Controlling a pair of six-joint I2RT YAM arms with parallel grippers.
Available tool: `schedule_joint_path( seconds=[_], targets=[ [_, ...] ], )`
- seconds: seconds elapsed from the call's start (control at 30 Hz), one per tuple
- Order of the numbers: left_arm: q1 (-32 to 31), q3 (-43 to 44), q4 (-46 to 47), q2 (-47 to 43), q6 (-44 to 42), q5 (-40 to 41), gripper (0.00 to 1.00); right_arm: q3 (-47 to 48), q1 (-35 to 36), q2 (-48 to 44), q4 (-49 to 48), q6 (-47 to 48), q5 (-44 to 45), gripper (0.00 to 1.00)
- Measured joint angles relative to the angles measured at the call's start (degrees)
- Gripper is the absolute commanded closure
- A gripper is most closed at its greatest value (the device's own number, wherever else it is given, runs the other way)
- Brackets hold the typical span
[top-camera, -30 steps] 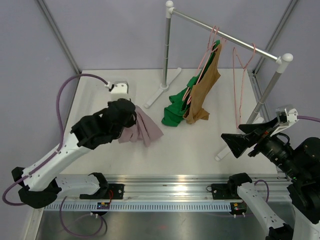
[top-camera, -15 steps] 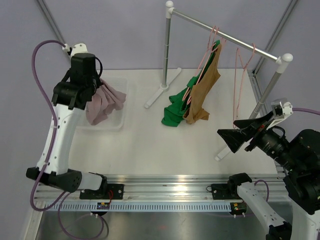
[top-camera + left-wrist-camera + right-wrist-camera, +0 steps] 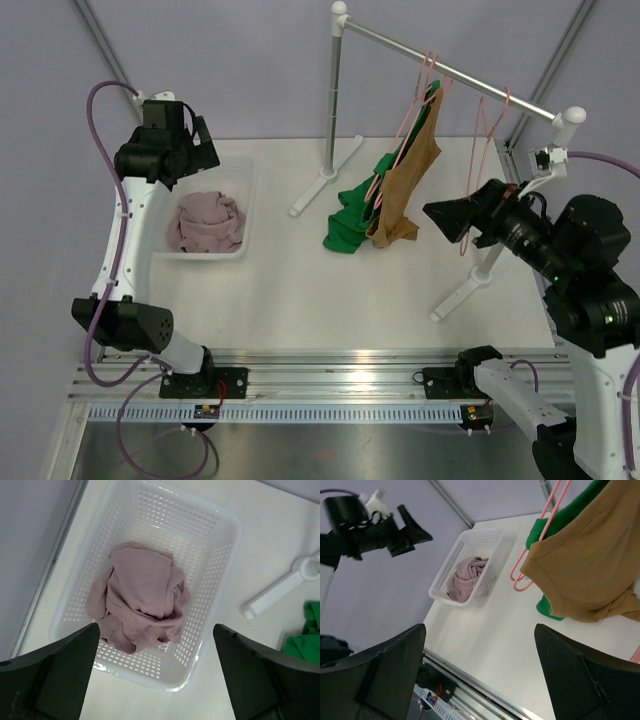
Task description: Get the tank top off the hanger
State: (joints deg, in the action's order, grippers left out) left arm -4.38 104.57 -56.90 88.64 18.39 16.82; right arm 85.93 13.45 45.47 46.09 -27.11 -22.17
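In basket, mauve top crumpled; left tool above (fingers spread).

White table, rail along its near edge. On it:
- white perforated basket, far left, holding a crumpled pink garment;
- clothes rack, left foot at far centre, right foot near the right edge;
- green garment, lower folds bunched on the surface between the feet.
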Motion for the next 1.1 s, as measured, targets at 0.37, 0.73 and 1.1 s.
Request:
schedule_joint_path(
  seconds=[0.37,0.73,1.1],
  targets=[
    [-5.3,-30.8,7.6,-39.4,0.1,-10.8,0.01,10.0,0.0,17.5,0.2,-4.5,14.4,0.3],
    [-6.4,-54.0,10.9,-59.1,0.1,-13.0,0.01,16.2,1.8,30.2,-1.3,-4.1,21.9,0.38],
    [-6.6,-54.6,13.6,-59.6,0.1,-13.0,0.01,22.8,10.2,42.0,-0.8,-0.9,37.1,0.51]
  ],
)
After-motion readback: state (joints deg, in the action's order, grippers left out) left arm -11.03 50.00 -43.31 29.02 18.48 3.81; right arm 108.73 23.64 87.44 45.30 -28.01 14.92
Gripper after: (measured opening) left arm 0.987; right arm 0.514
